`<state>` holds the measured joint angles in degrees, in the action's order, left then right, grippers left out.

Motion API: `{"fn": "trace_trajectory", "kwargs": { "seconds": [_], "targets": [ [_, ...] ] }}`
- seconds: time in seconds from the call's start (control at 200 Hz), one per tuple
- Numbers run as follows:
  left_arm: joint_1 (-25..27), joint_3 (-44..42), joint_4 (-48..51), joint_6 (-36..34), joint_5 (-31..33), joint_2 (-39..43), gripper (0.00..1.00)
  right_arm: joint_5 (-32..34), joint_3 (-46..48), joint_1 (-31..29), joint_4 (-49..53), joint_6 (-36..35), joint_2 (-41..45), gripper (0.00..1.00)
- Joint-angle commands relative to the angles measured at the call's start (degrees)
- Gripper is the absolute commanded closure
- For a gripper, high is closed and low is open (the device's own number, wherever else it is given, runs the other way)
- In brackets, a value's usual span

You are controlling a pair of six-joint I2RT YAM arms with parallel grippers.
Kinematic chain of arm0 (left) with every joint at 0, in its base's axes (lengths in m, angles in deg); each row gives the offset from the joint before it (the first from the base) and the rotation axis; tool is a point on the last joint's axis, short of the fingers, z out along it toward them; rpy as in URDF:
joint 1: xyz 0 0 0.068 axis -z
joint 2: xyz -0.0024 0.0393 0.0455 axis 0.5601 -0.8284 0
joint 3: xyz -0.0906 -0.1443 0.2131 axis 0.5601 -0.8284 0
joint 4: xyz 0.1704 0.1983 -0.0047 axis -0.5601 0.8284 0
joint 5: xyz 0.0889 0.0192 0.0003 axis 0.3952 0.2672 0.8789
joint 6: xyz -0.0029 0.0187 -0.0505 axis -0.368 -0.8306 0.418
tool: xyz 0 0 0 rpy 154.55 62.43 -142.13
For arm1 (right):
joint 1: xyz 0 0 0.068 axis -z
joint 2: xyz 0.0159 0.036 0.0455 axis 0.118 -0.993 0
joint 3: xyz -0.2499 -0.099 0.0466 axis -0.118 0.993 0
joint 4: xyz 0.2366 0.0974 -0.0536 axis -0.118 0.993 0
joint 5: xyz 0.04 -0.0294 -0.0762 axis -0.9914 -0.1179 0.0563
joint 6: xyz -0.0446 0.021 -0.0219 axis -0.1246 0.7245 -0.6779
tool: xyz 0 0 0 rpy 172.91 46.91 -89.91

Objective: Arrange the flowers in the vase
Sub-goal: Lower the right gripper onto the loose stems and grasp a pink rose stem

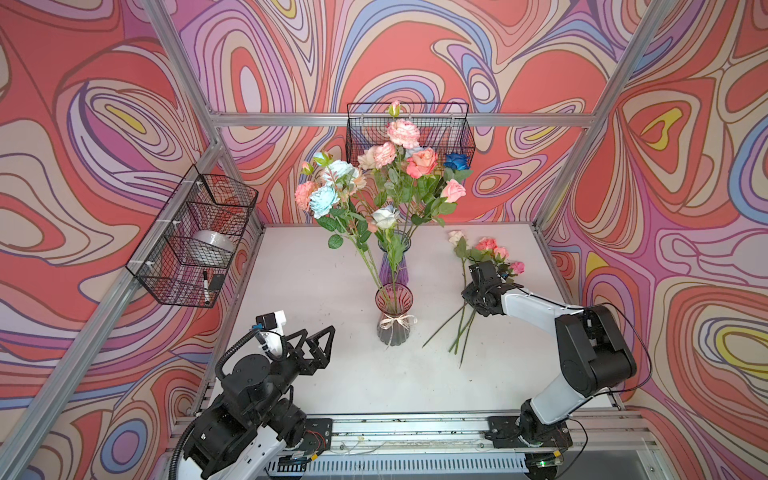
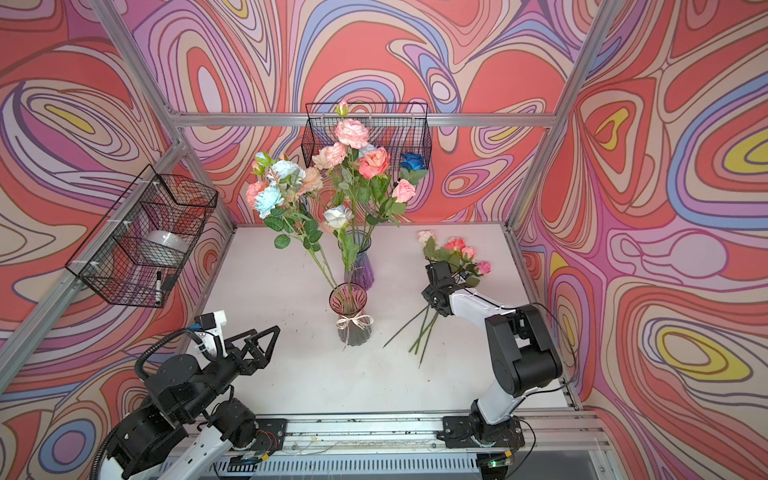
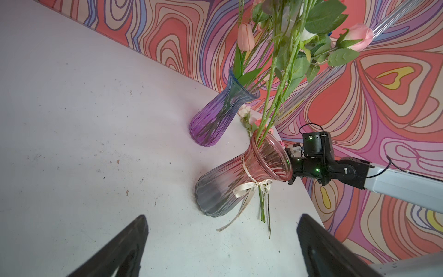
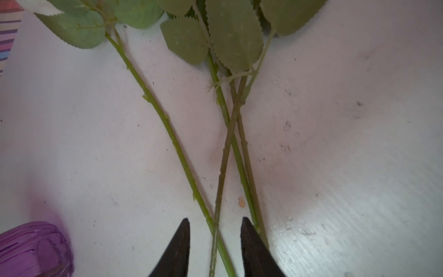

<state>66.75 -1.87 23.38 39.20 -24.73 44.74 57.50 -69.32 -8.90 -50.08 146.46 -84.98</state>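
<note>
Two glass vases stand mid-table in both top views: a pink-to-grey vase (image 1: pixel 392 316) (image 2: pixel 353 320) (image 3: pixel 239 177) with a cream ribbon, and a purple vase (image 1: pixel 394 266) (image 3: pixel 215 115) behind it. Both hold tall flowers (image 1: pixel 399 166) in pink, peach, pale blue, white and dark blue. Several loose flowers (image 1: pixel 486 247) (image 2: pixel 455 247) lie on the table to the right. My right gripper (image 1: pixel 473 293) (image 4: pixel 214 221) is down over their stems (image 4: pixel 177 148). Its jaws stand apart around two crossing stems, with gaps on both sides. My left gripper (image 1: pixel 320 349) (image 3: pixel 221 239) hovers wide open and empty near the front left.
A black wire basket (image 1: pixel 195 241) on the left wall holds a roll and a marker. Another wire basket (image 1: pixel 409 129) hangs on the back wall behind the blooms. Patterned walls and aluminium posts close in the white table (image 1: pixel 316 282). The purple vase's base (image 4: pixel 31 247) sits close to the right gripper.
</note>
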Motion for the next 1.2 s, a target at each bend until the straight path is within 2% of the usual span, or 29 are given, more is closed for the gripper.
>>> {"fn": "trace_trajectory", "kwargs": {
  "seconds": [0.0,0.29,0.491,0.581,0.946,1.192],
  "targets": [
    [0.18,0.07,-0.42,0.63,-0.08,0.56,0.01,1.13,-2.46,0.54,1.30,1.44,-2.70,0.65],
    [0.18,0.53,-0.30,0.36,0.19,0.56,0.01,-0.39,-4.14,1.43,2.52,2.12,-8.12,0.73],
    [0.23,1.10,0.04,0.15,0.32,0.29,0.01,-0.70,-3.68,1.71,2.47,1.07,-7.23,0.94],
    [0.20,1.97,0.66,-0.05,0.54,0.20,0.01,-0.84,-2.96,1.75,2.23,0.40,-6.71,1.00],
    [0.18,1.78,2.85,0.61,1.39,2.51,0.01,-3.31,2.36,1.71,1.68,-3.93,9.86,1.00],
    [0.24,1.55,2.43,0.54,0.56,1.55,0.01,-4.98,4.31,1.71,6.36,-8.33,22.71,1.00]
  ]
}}
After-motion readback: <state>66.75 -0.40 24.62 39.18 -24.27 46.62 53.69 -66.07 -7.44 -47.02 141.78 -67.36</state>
